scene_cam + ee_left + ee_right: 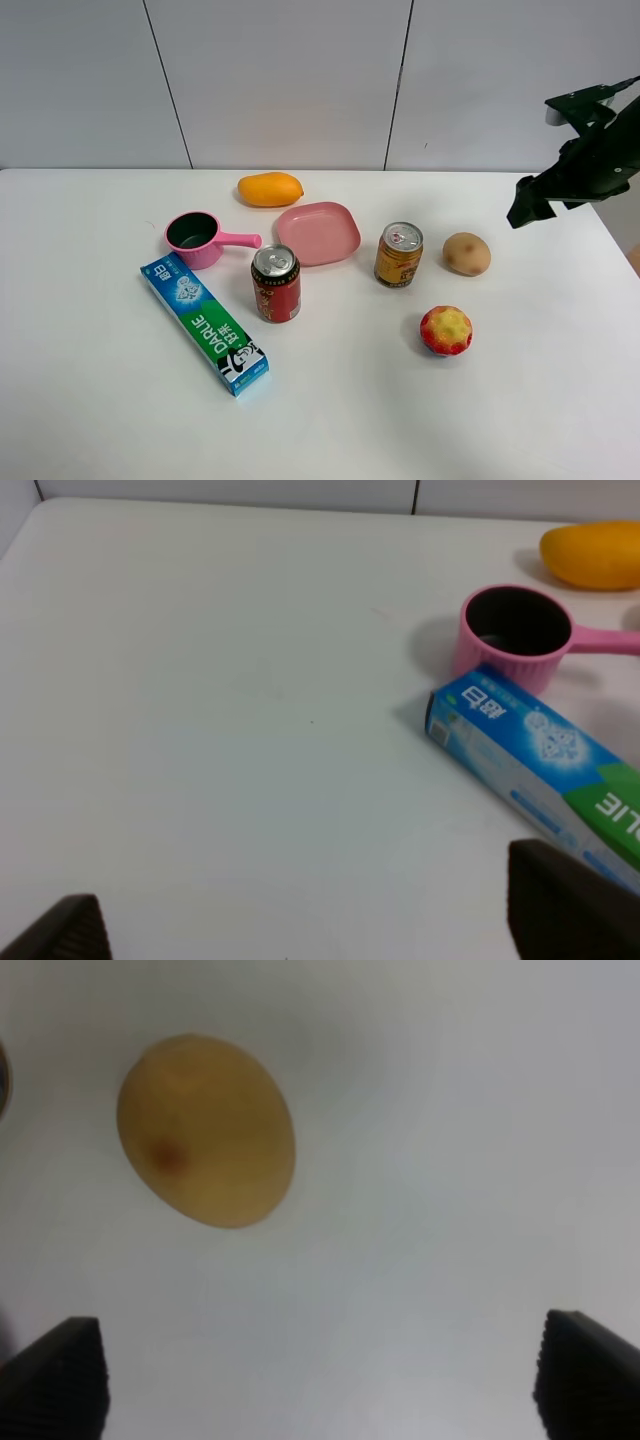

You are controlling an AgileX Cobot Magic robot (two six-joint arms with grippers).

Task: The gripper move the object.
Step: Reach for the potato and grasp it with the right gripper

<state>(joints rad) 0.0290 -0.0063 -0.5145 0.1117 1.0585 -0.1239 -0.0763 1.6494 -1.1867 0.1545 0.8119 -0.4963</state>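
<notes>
So the potato (467, 254) sits just beside the gold can (399, 255), on the can's right-arm side, not touching it. The right gripper (528, 205) hangs in the air further out that same way from the can and a bit toward the wall. That makes it clearly the nearer arm, and the potato lies down and inward from it.

In the right wrist view its jaws are spread wide with nothing between them. The potato is off to one side of the gap, not centred. Its long axis looks slanted against the line between the fingertips, so I'd guess a wrist turn is needed.

The left gripper (315, 920) is wide open and empty too, way off past the can by the toothpaste box (204, 322).

The can is the tight neighbour. The bumpy red-yellow fruit (446, 330) is near the can's front-right, apart from the potato. The approach side looks free.
</notes>
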